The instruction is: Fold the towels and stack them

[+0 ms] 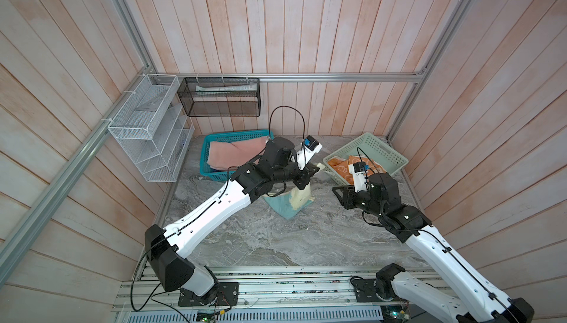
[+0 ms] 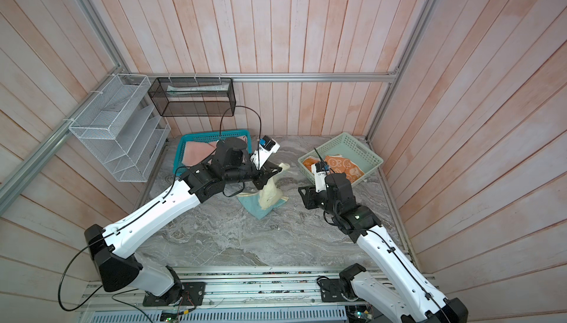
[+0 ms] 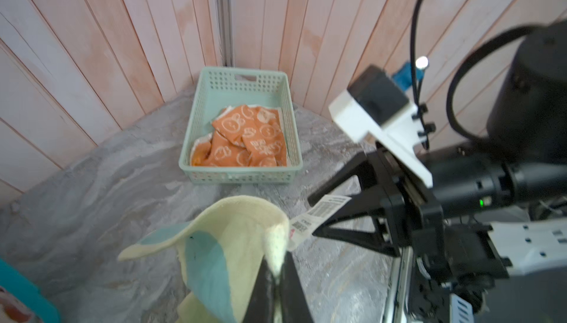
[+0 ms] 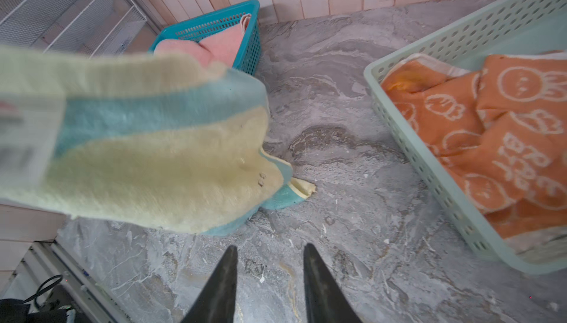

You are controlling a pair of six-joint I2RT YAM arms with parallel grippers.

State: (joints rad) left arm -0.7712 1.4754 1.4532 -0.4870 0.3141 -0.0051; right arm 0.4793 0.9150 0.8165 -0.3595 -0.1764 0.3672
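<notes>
Grey marble-look tabletop [image 1: 276, 238] here. A teal basket [image 1: 214, 176] sits at the back left and a pale green tray [image 1: 382, 150] at the back right. The yellow-and-teal towel [image 1: 302, 198] has its lower end resting on the table near the middle.

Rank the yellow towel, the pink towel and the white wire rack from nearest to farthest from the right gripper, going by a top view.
1. the yellow towel, mid-table, close beside the right gripper.
2. the pink towel, in the teal basket at the back left.
3. the white wire rack, on the left wall.
</notes>
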